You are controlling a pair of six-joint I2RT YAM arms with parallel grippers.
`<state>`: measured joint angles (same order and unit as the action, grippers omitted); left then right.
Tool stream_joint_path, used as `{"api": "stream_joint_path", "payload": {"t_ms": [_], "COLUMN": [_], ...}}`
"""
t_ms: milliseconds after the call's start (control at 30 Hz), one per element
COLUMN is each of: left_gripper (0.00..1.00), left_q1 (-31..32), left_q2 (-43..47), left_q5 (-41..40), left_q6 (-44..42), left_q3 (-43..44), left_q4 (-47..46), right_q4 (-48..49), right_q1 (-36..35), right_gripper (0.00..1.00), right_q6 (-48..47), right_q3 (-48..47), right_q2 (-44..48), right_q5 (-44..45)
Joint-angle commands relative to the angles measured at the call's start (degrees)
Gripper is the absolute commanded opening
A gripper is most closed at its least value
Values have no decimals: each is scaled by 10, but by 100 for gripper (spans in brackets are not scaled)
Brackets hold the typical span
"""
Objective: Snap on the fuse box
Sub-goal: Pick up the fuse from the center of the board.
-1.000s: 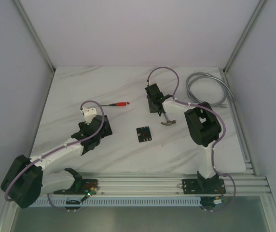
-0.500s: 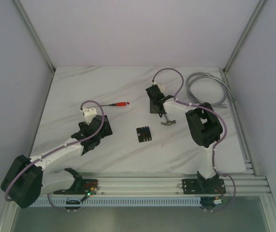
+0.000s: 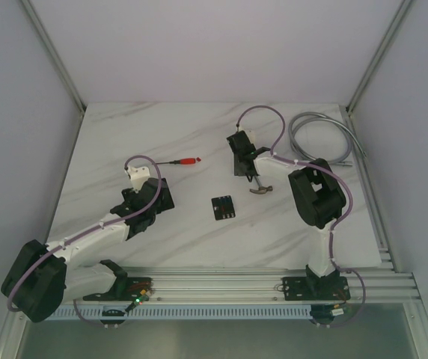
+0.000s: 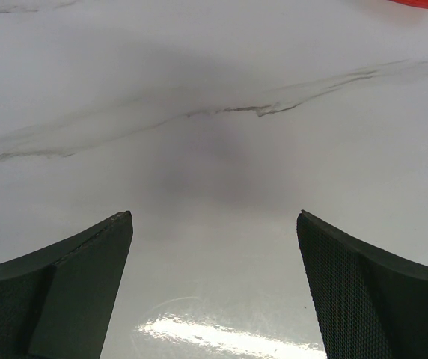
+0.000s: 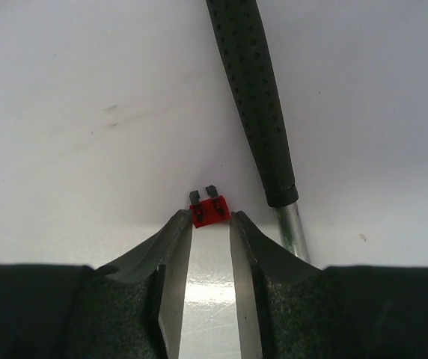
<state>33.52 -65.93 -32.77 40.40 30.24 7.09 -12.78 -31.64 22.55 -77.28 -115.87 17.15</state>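
Beyond the fuse box (image 3: 222, 207) — well apart — right end effector (image 5: 210, 219) is part open at a red fuse (image 5: 209, 209)

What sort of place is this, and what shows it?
Probably a robotics lab test cell: a left arm and right arm bolted to a metal rail, a marble-look table boxed in by blank walls, a fuse box laid out.
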Motion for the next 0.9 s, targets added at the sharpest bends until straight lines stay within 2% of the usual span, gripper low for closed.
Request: {"api": "stream_joint_path", "payload": {"t_ms": [0, 167, 333, 467, 633, 867], "left_gripper": [100, 100, 100, 100, 100, 100], "left_q1": [-2, -2, -2, -2, -3, -3], "left_q2": [2, 2, 4, 8, 10, 10], "left_q5": [3, 6, 7, 7, 7, 8], "left_q6": [-7, -6, -7, -8, -9, -9], "left_q3": [-4, -4, -5, -6, -6, -6], "left_q4": [-10, -10, -11, -11, -11, -12], "right_q4": [-53, -54, -46, -24, -17, -23], "right_q1": [1, 1, 1, 5, 10, 12], "right_gripper": [33, 31, 38, 39, 38, 33], "right_q6": [-10, -23, -49, -86, -113, -110], "right_q3": [17, 19, 27, 36, 31, 43], "right_q2": [-32, -35, -28, -21, -31, -30], "right_q5": [-30, -29, -13, -32, -79, -99]}}
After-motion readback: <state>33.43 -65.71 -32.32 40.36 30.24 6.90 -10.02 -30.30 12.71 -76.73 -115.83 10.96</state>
